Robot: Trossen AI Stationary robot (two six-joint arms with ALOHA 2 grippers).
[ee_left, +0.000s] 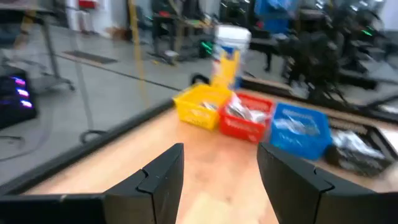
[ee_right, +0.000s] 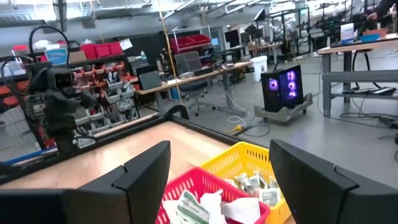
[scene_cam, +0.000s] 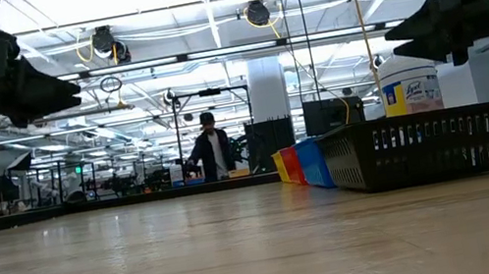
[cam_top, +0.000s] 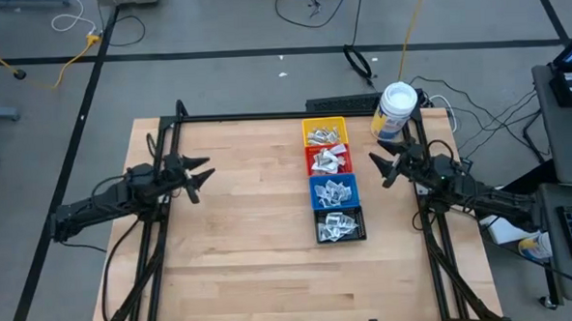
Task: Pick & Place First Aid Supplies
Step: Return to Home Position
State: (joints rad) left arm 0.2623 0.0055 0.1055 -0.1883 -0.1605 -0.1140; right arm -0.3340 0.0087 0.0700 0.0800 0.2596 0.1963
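Observation:
Small white and silver first aid packets fill a row of four bins at the table's right: yellow [cam_top: 324,132], red [cam_top: 329,160], blue [cam_top: 335,189] and black [cam_top: 339,224]. My left gripper [cam_top: 204,177] hovers open above the table's left side, pointing level toward the bins, with nothing between its fingers. My right gripper [cam_top: 378,166] hovers open just right of the red and blue bins, pointing toward them, also holding nothing. The left wrist view shows all four bins [ee_left: 250,118] ahead; the right wrist view shows packets in the red bin [ee_right: 205,205] and yellow bin [ee_right: 252,165].
A big white jar with a yellow label [cam_top: 396,110] stands at the far right corner behind the bins. A black frame [cam_top: 245,117] runs along the table's edges. Bare wood [cam_top: 254,210] lies between the left gripper and the bins. A person [scene_cam: 211,152] stands far off in the room.

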